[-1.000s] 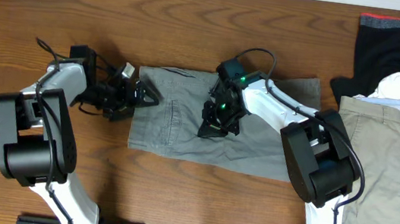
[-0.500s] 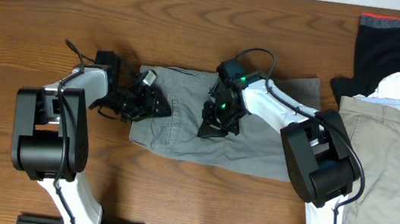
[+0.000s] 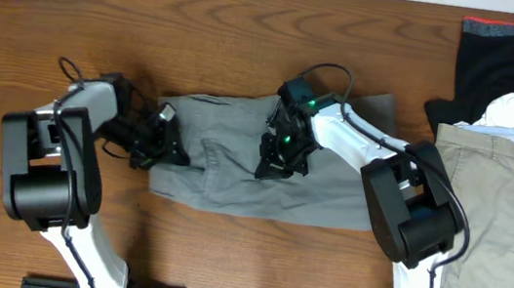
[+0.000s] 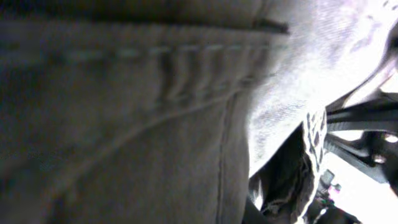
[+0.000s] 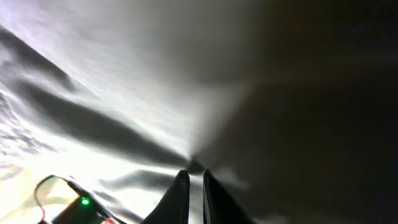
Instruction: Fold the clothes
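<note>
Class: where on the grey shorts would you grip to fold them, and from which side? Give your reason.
Probably the far right corner of the grey shorts, coming from the far side: it lies flat and uncovered, its edges exposed.

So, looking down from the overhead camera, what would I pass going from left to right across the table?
Left gripper at the left end of the grey shorts → right gripper on the shorts' middle → beige trousers.
</note>
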You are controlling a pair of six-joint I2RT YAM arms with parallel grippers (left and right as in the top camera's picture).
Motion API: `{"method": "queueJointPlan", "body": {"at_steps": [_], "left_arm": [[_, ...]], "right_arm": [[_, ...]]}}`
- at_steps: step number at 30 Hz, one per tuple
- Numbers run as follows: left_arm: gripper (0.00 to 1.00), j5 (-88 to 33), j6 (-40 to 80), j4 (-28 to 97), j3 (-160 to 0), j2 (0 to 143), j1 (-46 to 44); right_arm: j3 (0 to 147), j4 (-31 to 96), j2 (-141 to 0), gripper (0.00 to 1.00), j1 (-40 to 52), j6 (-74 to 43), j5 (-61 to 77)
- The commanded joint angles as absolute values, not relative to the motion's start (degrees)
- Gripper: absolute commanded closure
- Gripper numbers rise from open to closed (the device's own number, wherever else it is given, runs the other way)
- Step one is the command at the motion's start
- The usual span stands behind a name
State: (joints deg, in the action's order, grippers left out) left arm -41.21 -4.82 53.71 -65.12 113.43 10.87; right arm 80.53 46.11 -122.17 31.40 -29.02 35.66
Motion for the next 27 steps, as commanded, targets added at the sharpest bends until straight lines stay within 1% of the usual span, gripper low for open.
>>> {"method": "queueJointPlan", "body": {"at_steps": [1, 3, 6, 9, 12, 17, 22, 27], "left_arm": [[0.82, -30.4, -6.3, 58.3, -71.4, 107.6, 11.8], [0.81, -26.9, -6.7, 62.3, -75.0, 105.3, 11.8], [0.81, -21.5, -7.0, 69.6, -82.4, 103.1, 11.8], [0.81, -19.5, -6.8, 76.8, -92.2, 102.8, 11.8], [0.82, -19.1, -6.2, 81.8, -101.2, 102.8, 11.0], [0.81, -12.2, -5.7, 87.2, -114.3, 102.8, 6.0], [0.81, -8.2, -5.7, 87.5, -114.8, 103.6, -1.1], [0.81, -8.2, -3.9, 88.4, -113.6, 107.2, -6.5]], "right_arm": [[80.2, 46.0, -113.6, 0.91, 31.9, -26.7, 29.1], [80.2, 45.1, -109.2, 0.9, 31.8, -26.7, 24.8], [80.2, 43.7, -102.8, 0.87, 31.0, -26.7, 19.7], [80.2, 42.8, -98.4, 0.85, 29.7, -26.8, 17.3], [80.2, 42.7, -96.3, 0.85, 27.7, -27.4, 17.3], [80.2, 45.0, -96.2, 0.85, 23.7, -28.7, 17.4], [80.2, 45.7, -96.2, 0.86, 20.9, -28.6, 17.3], [80.2, 46.0, -96.2, 0.86, 19.7, -28.6, 17.3]]}}
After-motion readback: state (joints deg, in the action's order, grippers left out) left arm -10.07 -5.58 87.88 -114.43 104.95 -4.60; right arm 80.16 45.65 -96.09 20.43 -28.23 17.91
